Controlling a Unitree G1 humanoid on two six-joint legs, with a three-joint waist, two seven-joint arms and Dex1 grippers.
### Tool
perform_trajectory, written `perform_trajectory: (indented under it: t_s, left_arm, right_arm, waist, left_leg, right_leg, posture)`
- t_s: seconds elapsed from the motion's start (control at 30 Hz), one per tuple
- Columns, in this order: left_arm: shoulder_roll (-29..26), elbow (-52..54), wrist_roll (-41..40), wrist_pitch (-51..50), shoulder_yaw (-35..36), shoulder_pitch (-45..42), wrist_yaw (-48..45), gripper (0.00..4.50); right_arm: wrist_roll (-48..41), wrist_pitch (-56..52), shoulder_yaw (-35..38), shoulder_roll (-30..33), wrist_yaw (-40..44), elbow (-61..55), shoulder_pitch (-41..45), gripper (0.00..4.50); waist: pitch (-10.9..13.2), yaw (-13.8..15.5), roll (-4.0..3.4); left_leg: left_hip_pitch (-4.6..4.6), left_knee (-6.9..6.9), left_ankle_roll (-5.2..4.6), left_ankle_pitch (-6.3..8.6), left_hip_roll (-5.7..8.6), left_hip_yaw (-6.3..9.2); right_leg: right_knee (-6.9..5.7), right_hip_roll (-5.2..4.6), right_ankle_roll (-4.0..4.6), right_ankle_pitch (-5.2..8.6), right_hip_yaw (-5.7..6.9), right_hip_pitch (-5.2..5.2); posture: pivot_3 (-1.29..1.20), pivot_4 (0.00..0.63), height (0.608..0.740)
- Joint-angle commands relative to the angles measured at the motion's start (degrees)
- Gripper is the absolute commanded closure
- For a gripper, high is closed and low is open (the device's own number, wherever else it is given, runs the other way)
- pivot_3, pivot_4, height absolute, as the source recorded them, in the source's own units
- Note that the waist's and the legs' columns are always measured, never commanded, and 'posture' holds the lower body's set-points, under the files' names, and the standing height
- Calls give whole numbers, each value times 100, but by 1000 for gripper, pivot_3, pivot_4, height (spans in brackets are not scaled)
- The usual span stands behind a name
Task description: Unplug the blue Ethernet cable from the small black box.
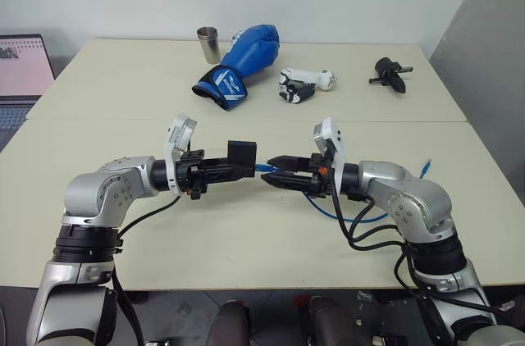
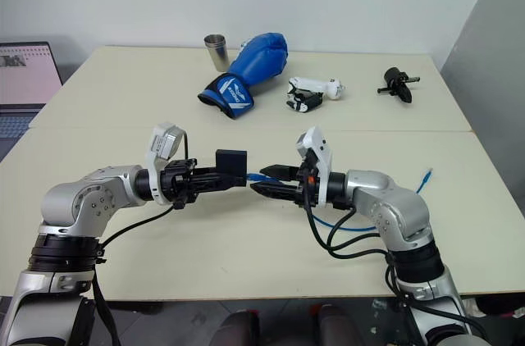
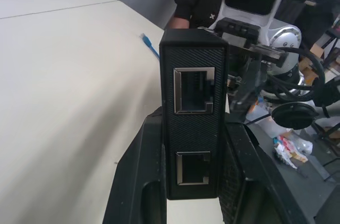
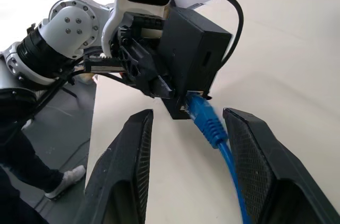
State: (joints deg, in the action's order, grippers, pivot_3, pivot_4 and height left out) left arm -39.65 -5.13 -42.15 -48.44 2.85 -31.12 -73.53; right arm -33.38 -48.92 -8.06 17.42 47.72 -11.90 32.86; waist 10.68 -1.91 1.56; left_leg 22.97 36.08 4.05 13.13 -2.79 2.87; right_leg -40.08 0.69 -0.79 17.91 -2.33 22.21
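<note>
Box clamped left, plug still seated, right fingers apart

Left fingers (image 1: 234, 167) are clamped on the box (image 1: 242, 152), held up over the desk (image 1: 246, 239), plugged port facing right. Cable (image 4: 210, 123) runs level from the box's lower edge between the right fingers (image 4: 186, 144), which straddle the plug's boot without touching it. Right arm is nearer the plug; pulling rightward along that axis looks next. No readable writing.
</note>
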Motion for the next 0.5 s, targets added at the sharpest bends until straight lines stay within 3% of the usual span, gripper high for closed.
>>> perform_trajectory:
  t_s: [0.03,0.5]
  left_arm:
    - [-71,48,-155,-25,193,-129,-102,3715]
    - [-89,50,-149,-17,189,-96,-112,3715]
  right_arm:
    - [-199,-31,85,-61,31,28,145,2292]
    - [-557,-245,229,-316,-131,227,279,2292]
  waist:
    - [0,-1,0]
    - [1,-2,-1]
  left_leg:
    - [1,-1,0,0,0,-1]
    - [2,-1,0,0,0,-2]
  right_leg:
    - [0,0,0,0,0,1]
    - [2,1,0,0,-1,3]
  posture:
    - [0,150,740]
    - [0,150,740]
